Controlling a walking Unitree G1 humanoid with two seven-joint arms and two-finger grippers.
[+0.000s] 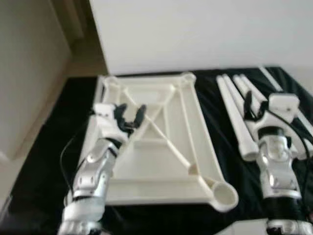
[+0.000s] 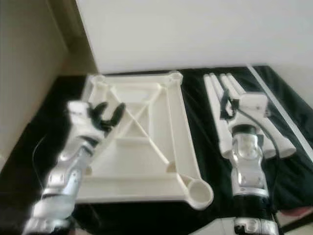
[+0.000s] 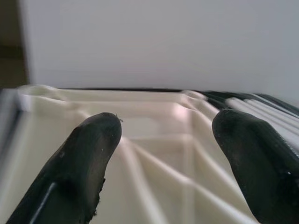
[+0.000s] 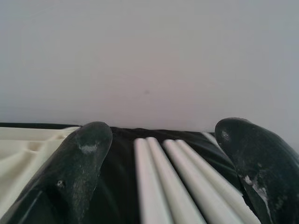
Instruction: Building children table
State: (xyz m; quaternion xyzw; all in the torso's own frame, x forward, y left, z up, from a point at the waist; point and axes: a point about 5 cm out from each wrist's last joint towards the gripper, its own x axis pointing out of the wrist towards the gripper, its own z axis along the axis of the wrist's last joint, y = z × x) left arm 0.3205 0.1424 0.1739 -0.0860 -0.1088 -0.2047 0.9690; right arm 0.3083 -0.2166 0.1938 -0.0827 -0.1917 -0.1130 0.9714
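A cream children's table top (image 1: 161, 164) lies upside down on a black cloth, its ribs and round corner sockets (image 1: 225, 194) facing up. My left gripper (image 1: 131, 115) hovers open over the left part of it, with nothing between its fingers (image 3: 93, 154); the ribbed underside (image 3: 154, 163) lies just beyond them. Several white tapered table legs (image 1: 234, 107) lie side by side to the right of the top. My right gripper (image 1: 258, 105) is open just above these legs (image 4: 177, 186), holding nothing.
The black cloth (image 1: 54, 147) covers the work surface and ends at a white wall (image 1: 195, 34) behind. A beige floor and wall corner (image 1: 29, 73) lie to the left. A thin white strip (image 2: 274, 98) runs along the cloth's right side.
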